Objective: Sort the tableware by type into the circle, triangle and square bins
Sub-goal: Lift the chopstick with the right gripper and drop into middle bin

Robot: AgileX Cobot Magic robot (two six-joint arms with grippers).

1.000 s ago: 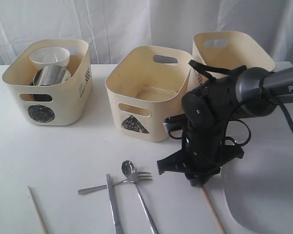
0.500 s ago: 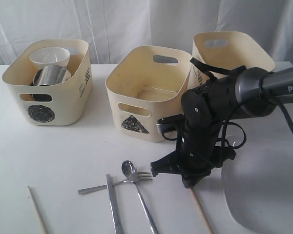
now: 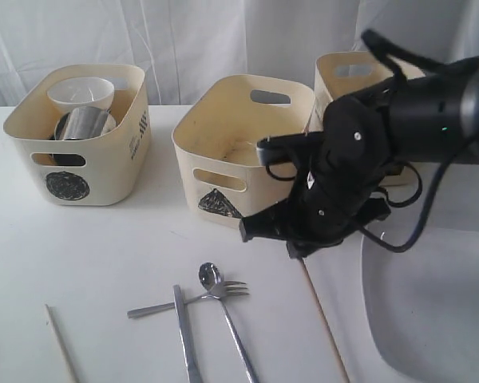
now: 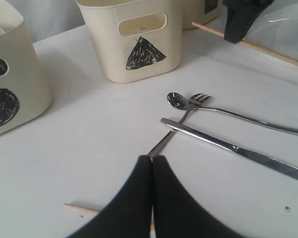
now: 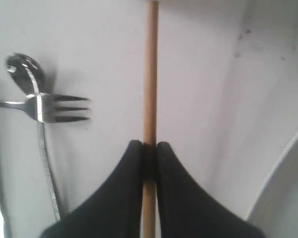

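1. Exterior view.
   - Three cream plastic tubs with slot handles stand across the upper frame. The circle bin is at left and the triangle bin at centre. A third bin is at upper right, its mark hidden.
   - The circle bin holds one white bowl above one shiny steel mug.
   - On the white table, lower centre, lie one steel spoon, one fork crossing it and one flat knife.
   - One loose chopstick of pale wood lies at lower left.
   - One white plate with rounded corners fills the lower right.
   - The black right gripper is clamped on the upper end of the held chopstick, in front of the triangle bin.
2. Left wrist view.
   - The left gripper has its fingers pressed together with nothing between them.
   - It is over the loose chopstick, with the cutlery just beyond.
3. Right wrist view.
   - Two black fingers pinch the round wooden stick.
   - The spoon and fork are on one side, the plate rim on the other.
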